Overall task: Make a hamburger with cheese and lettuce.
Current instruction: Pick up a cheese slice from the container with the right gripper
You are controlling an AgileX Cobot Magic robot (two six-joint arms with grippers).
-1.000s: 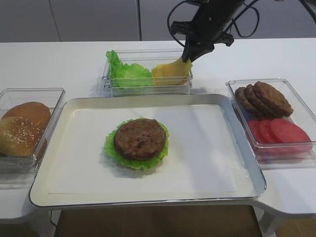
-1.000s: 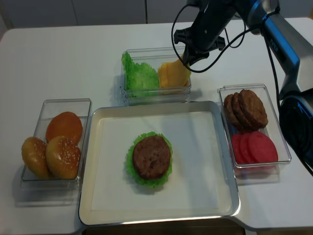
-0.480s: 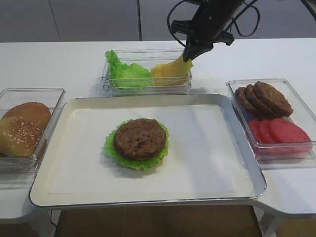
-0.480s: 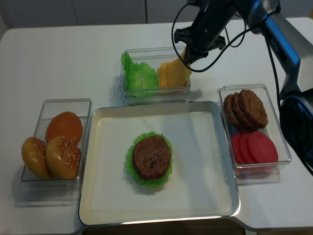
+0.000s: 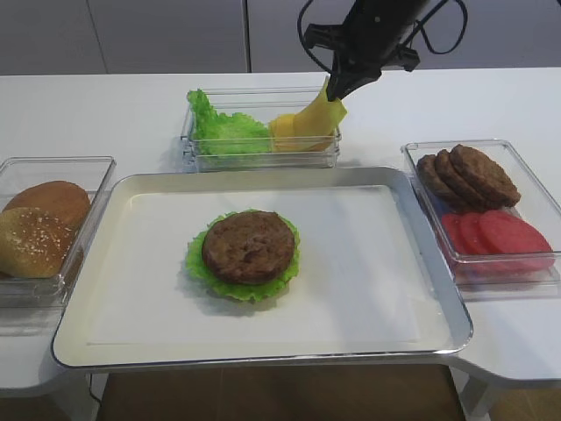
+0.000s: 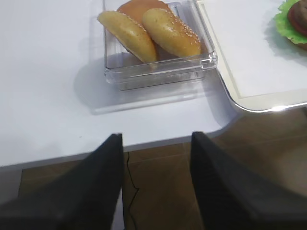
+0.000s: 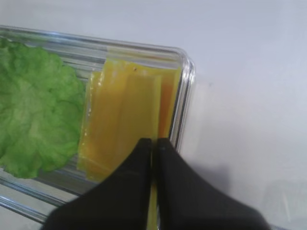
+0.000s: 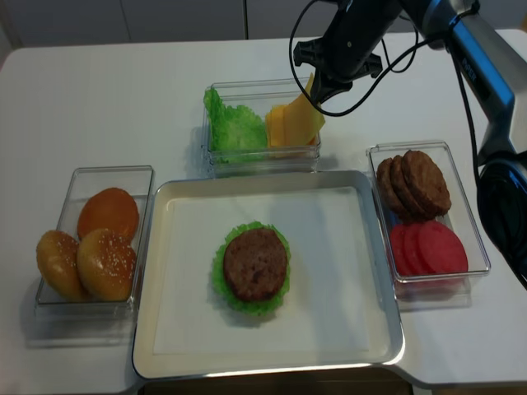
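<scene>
Far left of the right gripper (image 5: 337,90), and below it in the high view: buns (image 5: 39,224) in a clear box, untouched. Left gripper (image 6: 156,184) over the table edge just short of that box, jaws apart, holding nothing.

Down and left of the right gripper, mid tray (image 5: 434,303): hamburger (image 5: 248,248), a patty on its lettuce (image 5: 197,267), no cheese on it yet.

Just left of the right gripper, in the back box (image 5: 263,156): a heap of green leaves (image 5: 223,130).

At the right gripper itself: jaws now pinched tight on the top edge of one cheese (image 5: 316,118) slice, against a wider gap a second ago. Slice peeled up higher than before, hanging from the tips with its lower end down among the other slices, probably still touching them, though neither high view settles it. Wrist view shows only a thin yellow line between the closed fingers (image 7: 139,191). Meaning for the task: pick made, lift begun, carry to the patty left to do.

Pose: right arm reaching in from the upper right, wrist pitched steeply down, tips pointing down and slightly left into the right half of the box, cable looped beside the wrist.

Right of and below the gripper: spare patties (image 5: 465,178) and red slices (image 5: 495,235) in a side box.
</scene>
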